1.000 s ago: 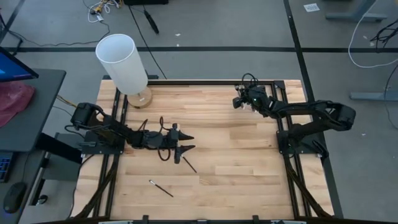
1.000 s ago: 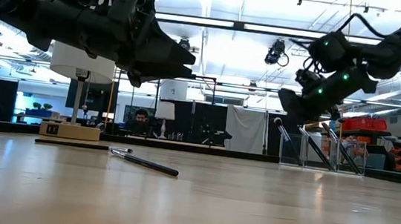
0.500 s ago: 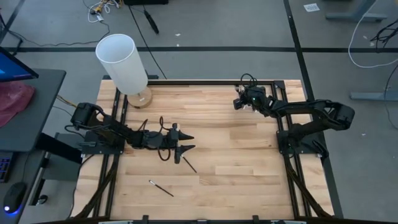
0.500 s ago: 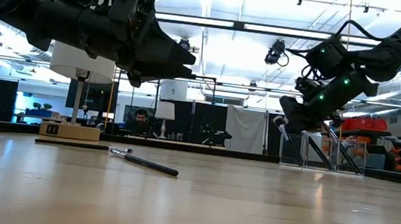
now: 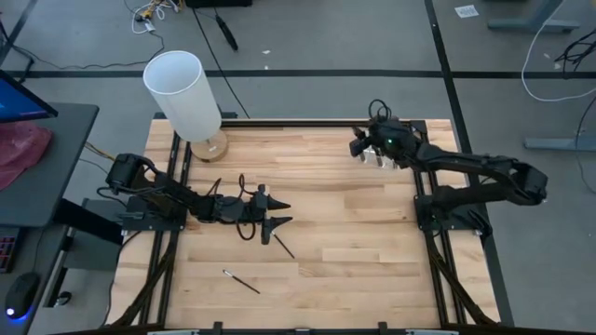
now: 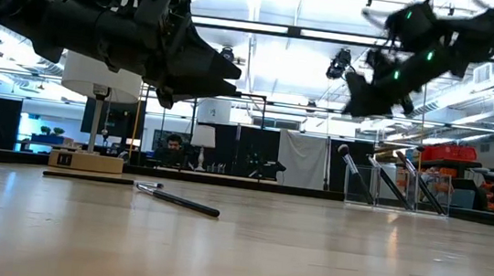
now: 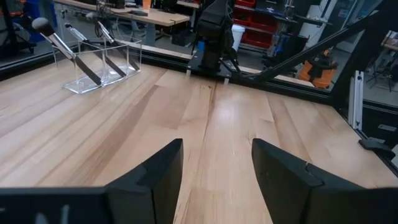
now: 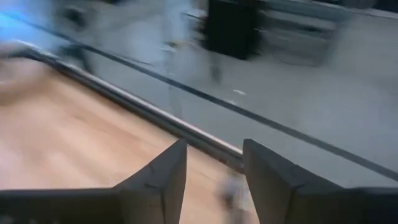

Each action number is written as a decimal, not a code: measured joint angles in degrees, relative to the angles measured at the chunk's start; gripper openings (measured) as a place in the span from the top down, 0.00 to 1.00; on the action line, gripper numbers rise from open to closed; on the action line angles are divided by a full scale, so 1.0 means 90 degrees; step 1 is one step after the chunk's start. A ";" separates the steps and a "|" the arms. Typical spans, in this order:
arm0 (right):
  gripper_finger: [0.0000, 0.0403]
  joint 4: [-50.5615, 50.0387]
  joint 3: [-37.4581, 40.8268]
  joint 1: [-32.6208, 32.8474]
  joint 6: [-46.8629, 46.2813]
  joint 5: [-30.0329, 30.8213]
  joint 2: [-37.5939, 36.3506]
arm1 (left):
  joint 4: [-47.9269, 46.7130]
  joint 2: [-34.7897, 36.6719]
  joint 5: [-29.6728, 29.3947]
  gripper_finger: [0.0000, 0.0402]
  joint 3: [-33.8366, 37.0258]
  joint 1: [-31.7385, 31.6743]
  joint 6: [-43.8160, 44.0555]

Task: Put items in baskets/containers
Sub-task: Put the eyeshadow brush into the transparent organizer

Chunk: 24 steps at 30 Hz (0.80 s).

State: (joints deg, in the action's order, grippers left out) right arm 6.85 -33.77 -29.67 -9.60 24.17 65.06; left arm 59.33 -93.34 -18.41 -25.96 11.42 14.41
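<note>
A clear holder (image 6: 398,186) stands at the table's far right, with several dark brushes (image 7: 81,59) leaning in it, bristle ends up. The holder (image 5: 380,159) lies just below my right gripper (image 5: 357,147), which hangs open, well above the holder (image 6: 354,99) and with nothing between its fingers (image 8: 214,155). Two brushes lie flat on the wood: one (image 5: 282,246) just near of my left gripper (image 5: 282,212), another (image 5: 241,281) toward the near edge. My left gripper (image 7: 217,146) stands open, above the table's middle left, pointing toward the right.
A tall white cylinder (image 5: 184,91) on a round wooden base (image 5: 210,147) stands at the far left corner. Black frame rails (image 5: 424,200) run along the table's sides. Bare wood lies between the two arms. A person (image 6: 172,149) sits far behind the table.
My right gripper has opened and has risen quickly, clear of the holder's top.
</note>
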 joint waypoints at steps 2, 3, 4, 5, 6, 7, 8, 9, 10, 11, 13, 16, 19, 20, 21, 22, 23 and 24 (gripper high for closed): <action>0.61 -0.0077 -0.0127 0.0318 -0.0060 -0.0341 -0.0249 | 0.0000 0.0000 0.0000 0.51 0.0000 0.0001 0.0000; 0.62 -0.0057 -0.0142 0.0533 -0.0100 -0.0523 -0.0360 | 0.0000 0.0000 0.0000 0.51 0.0000 0.0001 0.0000; 0.63 0.0000 -0.0142 0.0801 -0.0171 -0.0672 -0.0444 | -0.0005 0.0000 0.0000 0.51 0.0000 0.0000 0.0000; 0.64 0.0069 -0.0143 0.1099 -0.0269 -0.0810 -0.0491 | -0.0030 0.0000 0.0000 0.51 0.0000 0.0002 -0.0003; 0.65 0.0114 -0.0145 0.1408 -0.0390 -0.0900 -0.0508 | -0.0056 0.0000 0.0000 0.51 0.0000 0.0000 -0.0006; 0.66 0.0139 -0.0145 0.1753 -0.0499 -0.0933 -0.0505 | -0.0072 -0.0002 -0.0002 0.51 0.0000 0.0000 -0.0008; 0.67 0.0188 -0.0145 0.2084 -0.0587 -0.0928 -0.0463 | -0.0085 -0.0002 -0.0002 0.51 0.0000 0.0000 -0.0042; 0.68 0.0314 -0.0145 0.2418 -0.0693 -0.0926 -0.0366 | -0.0099 -0.0002 0.0002 0.51 0.0000 0.0002 -0.0090; 0.69 0.0413 -0.0145 0.2766 -0.0731 -0.0907 -0.0242 | -0.0117 0.0031 0.0032 0.51 0.0023 0.0037 -0.0157; 0.70 0.0488 -0.0145 0.3092 -0.0772 -0.0856 -0.0093 | -0.0158 0.0118 0.0057 0.51 0.0066 0.0089 -0.0240; 0.71 0.0861 -0.0145 0.3721 -0.0853 -0.0699 0.0287 | -0.0175 0.0338 0.0111 0.51 0.0161 0.0191 -0.0382; 0.73 0.1432 -0.0145 0.4470 -0.0880 -0.0486 0.0989 | -0.0832 0.0897 0.0145 0.51 0.0455 0.0318 -0.0370; 0.75 0.2157 -0.0142 0.4948 -0.0882 -0.0221 0.1847 | -0.1862 0.1634 0.0127 0.51 0.0775 0.0382 -0.0107; 0.75 0.2490 -0.0142 0.5050 -0.0882 -0.0147 0.2166 | -0.2271 0.1899 0.0116 0.51 0.0891 0.0388 0.0060; 0.75 0.2884 -0.0142 0.5133 -0.0883 -0.0080 0.2481 | -0.2639 0.2112 0.0121 0.51 0.0977 0.0388 0.0226; 0.75 0.3240 -0.0142 0.5185 -0.0882 -0.0058 0.2787 | -0.3025 0.2329 0.0120 0.51 0.1070 0.0388 0.0379; 0.76 0.3711 -0.0137 0.5214 -0.0882 -0.0047 0.3116 | -0.3369 0.2513 0.0109 0.51 0.1160 0.0389 0.0511; 0.76 0.4169 -0.0140 0.5220 -0.0882 -0.0046 0.3424 | -0.3642 0.2661 0.0085 0.51 0.1253 0.0391 0.0617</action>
State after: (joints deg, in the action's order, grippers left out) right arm 44.37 -35.03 17.31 -17.54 23.76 95.87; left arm 26.55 -69.39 -17.65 -14.68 14.94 19.97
